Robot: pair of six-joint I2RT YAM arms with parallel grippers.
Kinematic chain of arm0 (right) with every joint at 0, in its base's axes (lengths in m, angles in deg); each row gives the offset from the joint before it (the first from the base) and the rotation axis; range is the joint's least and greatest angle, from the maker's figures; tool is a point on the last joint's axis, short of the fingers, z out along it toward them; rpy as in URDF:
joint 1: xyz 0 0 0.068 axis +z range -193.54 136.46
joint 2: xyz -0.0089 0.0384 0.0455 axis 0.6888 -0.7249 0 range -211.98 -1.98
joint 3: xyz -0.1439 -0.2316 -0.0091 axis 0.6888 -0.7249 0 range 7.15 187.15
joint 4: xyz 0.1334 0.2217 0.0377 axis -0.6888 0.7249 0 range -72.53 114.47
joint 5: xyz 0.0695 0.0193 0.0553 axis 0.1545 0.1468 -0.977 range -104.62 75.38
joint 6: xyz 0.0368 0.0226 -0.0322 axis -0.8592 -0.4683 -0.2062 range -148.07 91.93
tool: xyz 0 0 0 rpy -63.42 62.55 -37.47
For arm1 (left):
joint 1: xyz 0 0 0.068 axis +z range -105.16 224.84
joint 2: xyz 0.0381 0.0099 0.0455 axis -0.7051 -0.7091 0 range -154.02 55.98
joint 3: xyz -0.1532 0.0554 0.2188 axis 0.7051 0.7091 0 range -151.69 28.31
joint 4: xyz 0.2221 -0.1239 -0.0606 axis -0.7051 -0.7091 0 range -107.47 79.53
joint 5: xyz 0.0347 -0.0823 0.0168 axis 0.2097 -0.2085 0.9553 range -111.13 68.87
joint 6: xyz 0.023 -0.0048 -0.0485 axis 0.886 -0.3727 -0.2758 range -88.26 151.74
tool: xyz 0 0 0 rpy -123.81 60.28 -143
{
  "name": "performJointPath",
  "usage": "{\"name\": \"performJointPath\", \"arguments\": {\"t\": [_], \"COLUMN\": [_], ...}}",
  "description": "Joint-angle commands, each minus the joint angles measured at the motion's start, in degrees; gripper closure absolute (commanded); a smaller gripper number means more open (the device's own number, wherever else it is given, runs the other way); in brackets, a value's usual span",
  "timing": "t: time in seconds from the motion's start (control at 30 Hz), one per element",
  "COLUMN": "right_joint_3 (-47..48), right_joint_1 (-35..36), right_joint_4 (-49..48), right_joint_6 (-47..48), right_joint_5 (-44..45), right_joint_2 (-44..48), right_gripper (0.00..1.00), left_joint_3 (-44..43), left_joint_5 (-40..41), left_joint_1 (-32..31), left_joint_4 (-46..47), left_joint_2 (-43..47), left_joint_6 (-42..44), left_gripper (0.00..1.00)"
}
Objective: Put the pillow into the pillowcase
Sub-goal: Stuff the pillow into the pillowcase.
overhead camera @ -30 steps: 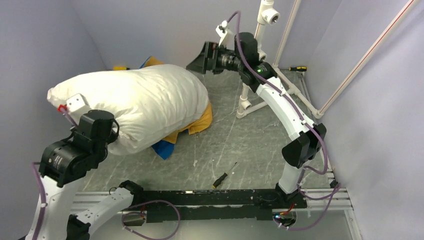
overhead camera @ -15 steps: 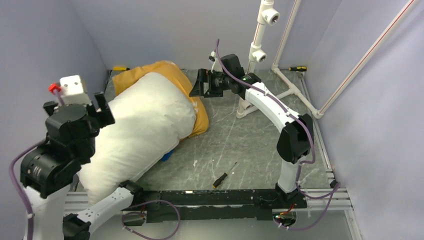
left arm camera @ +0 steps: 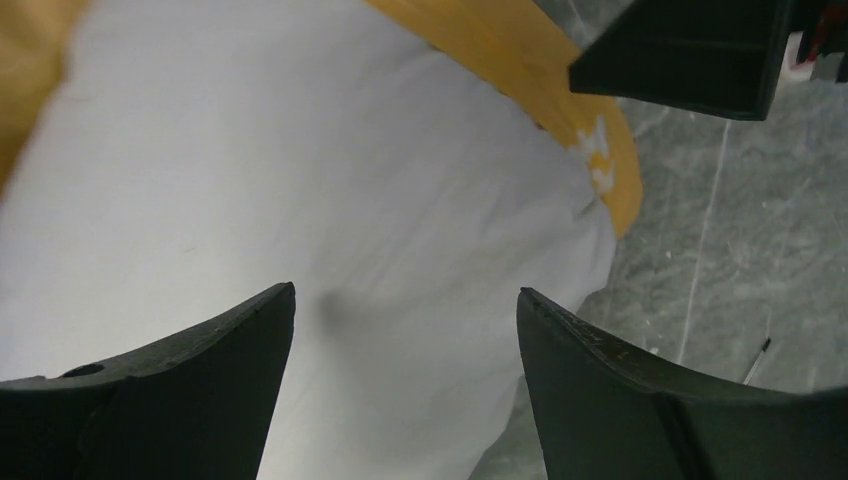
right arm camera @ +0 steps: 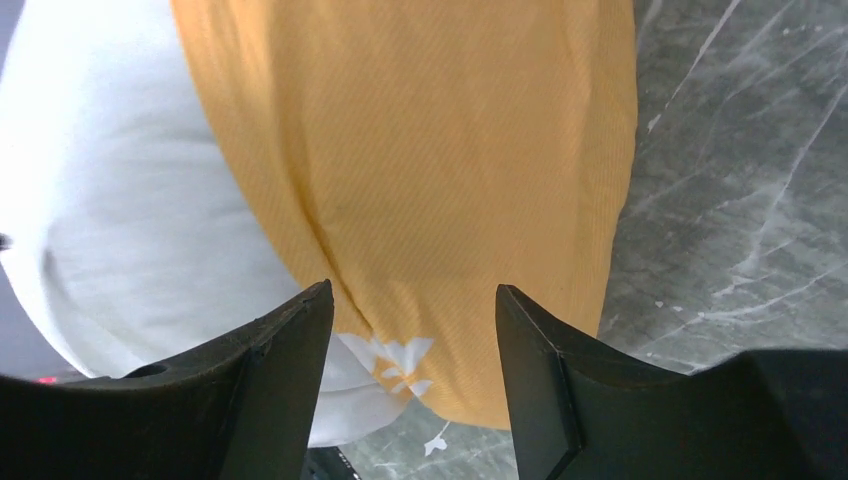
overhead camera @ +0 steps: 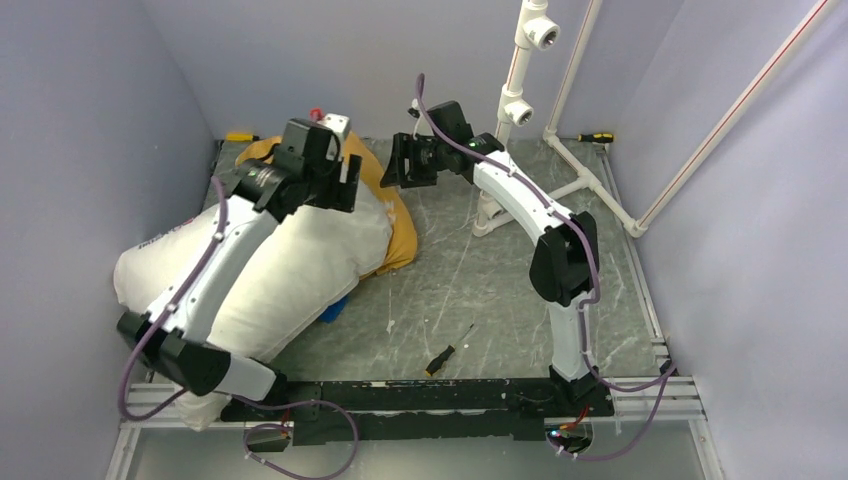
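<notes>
Where the desk (overhead camera: 470, 280) lies nearest my bases, a small black-handled screwdriver (overhead camera: 445, 352) rests alone on the grey surface, well apart from the bedding. Left of it the pillow (overhead camera: 320, 250) fills that side of the desk, plump and white, its near end close to the left wall. A blue corner of the pillowcase (overhead camera: 335, 310) pokes out from under its near right edge. My left arm stretches over the top of the pillow towards its far end. My left hand (left arm camera: 405, 290) hangs there with its fingers wide apart, nothing between them, only white cloth below. Whether the tips press into the pillow I cannot tell.

Farther on, the orange side of the pillowcase wraps around the pillow's far end and bulges out to the right; most of the pillow lies outside it. My right hand (right arm camera: 412, 288) hovers over that orange cloth, fingers apart and gripping nothing. Behind it stands a white pipe frame (overhead camera: 520, 90). A yellow-handled screwdriver (overhead camera: 597, 137) lies at the back.
</notes>
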Motion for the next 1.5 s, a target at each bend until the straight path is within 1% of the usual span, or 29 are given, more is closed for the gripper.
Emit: {"name": "performJointPath", "arguments": {"t": [0.0,0.03,0.07,0.1,0.13,0.2,0.27,0.4,0.43,0.5,0.53,0.6,0.63,0.67,0.7,0.73,0.8,0.83,0.87,0.9,1.03,1.13,1.17,1.23,1.3,1.33,1.37,1.47], "right_joint_3": [7.18,7.37,7.17,6.95,6.76,6.17,5.27,3.99,3.96,3.78,3.45,1.65,0.58,-0.25,-0.37,0.29,2.87,3.67,4.29,4.43,5.67,8.74,8.94,8.52,8.59,9.69,11.63,18.15], "right_joint_1": [2.62,3.22,3.85,4.42,4.97,6.13,7.42,10.16,10.83,12.14,12.67,12.88,12.64,12.29,11.89,11.4,10.03,9.32,8.64,7.84,6.3,5.1,4.56,3.19,2.19,1.87,1.76,1.8], "right_joint_4": [7.11,8.31,9.24,10.02,10.72,11.93,12.62,13.9,14.55,14.92,14.79,13.13,11.71,10.15,9.05,8.44,8.37,7.73,6.73,5.08,-1.21,-5.58,-8.8,-17.9,-27.13,-30.13,-31.68,-30.6], "right_joint_6": [6.08,6.92,7.59,8.11,8.59,9.53,10.26,10.8,11.02,11.91,12.35,12.72,12.76,12.99,13.24,13.52,13.44,13.41,12.85,12.52,13.11,10.32,7.75,-0.33,-8.28,-11.27,-13.24,-15.0], "right_joint_5": [5.29,6.71,8.15,9.28,10.07,11.06,11.39,13.69,15.44,20.66,23.9,28.5,29.7,30.11,30.05,29.27,25.57,22.73,20.31,16.25,-2.54,-16.78,-20.67,-28.11,-32.56,-33.84,-35.12,-38.33], "right_joint_2": [-0.61,-0.45,-0.13,0.24,0.63,1.14,1.57,1.04,0.63,-0.1,-0.45,-0.96,-0.92,-0.76,-0.58,-0.55,-0.52,-0.25,0.48,1.22,5.21,7.41,7.98,8.67,8.65,8.14,7.15,2.83], "right_gripper": [0.36,0.36,0.36,0.37,0.39,0.43,0.47,0.49,0.51,0.5,0.48,0.42,0.4,0.39,0.43,0.51,0.72,0.88,0.97,1.0,1.0,1.0,1.0,1.0,1.0,1.0,1.0,1.0], "left_joint_3": [0.69,1.4,2.16,3.11,4.31,7.32,11.66,17.45,18.38,18.8,18.78,18.66,18.61,18.66,18.7,18.7,18.5,18.49,18.49,18.57,17.05,15.39,14.99,14.11,12.85,12.1,11.47,9.3], "left_joint_5": [-7.85,-7.24,-6.01,-5.25,-4.97,-4.44,-4.2,-4.29,-4.79,-5.56,-5.55,-5.73,-5.91,-6.35,-6.82,-7.26,-8.29,-8.95,-9.8,-11.05,-14.49,-16.29,-16.52,-17.03,-17.43,-17.91,-18.37,-18.91], "left_joint_1": [0.02,0.07,0.21,0.65,1.49,3.53,5.8,9.87,10.39,10.88,10.99,11.24,11.34,11.38,11.44,11.45,11.45,11.49,11.52,11.58,11.54,11.54,11.54,11.61,11.62,11.62,11.62,11.62], "left_joint_4": [2.7,2.42,1.76,1.13,0.51,-0.46,-0.58,0.64,1.12,1.09,0.97,0.79,1.01,1.27,1.72,2.0,2.39,2.71,3.49,4.27,6.58,8.83,9.63,11.51,13.15,13.92,14.95,18.79], "left_joint_2": [-2.96,-4.05,-4.84,-5.27,-5.31,-4.65,-2.98,-0.02,0.45,0.39,0.3,-0.03,0.0,0.09,0.24,0.34,0.23,0.15,0.16,0.1,-0.53,-1.44,-1.87,-2.88,-4.39,-5.37,-6.2,-8.86], "left_joint_6": [-0.78,-0.76,-1.38,-2.03,-2.62,-3.69,-4.11,-3.83,-3.74,-3.82,-3.9,-3.93,-3.96,-3.88,-3.68,-3.49,-2.91,-2.76,-2.54,-2.35,-2.89,-3.94,-4.59,-5.48,-6.59,-7.68,-8.81,-13.54], "left_gripper": [0.15,0.16,0.19,0.25,0.31,0.47,0.57,0.7,0.73,0.76,0.76,0.77,0.77,0.77,0.78,0.78,0.8,0.82,0.84,0.86,1.0,1.0,1.0,1.0,1.0,1.0,1.0,1.0]}}
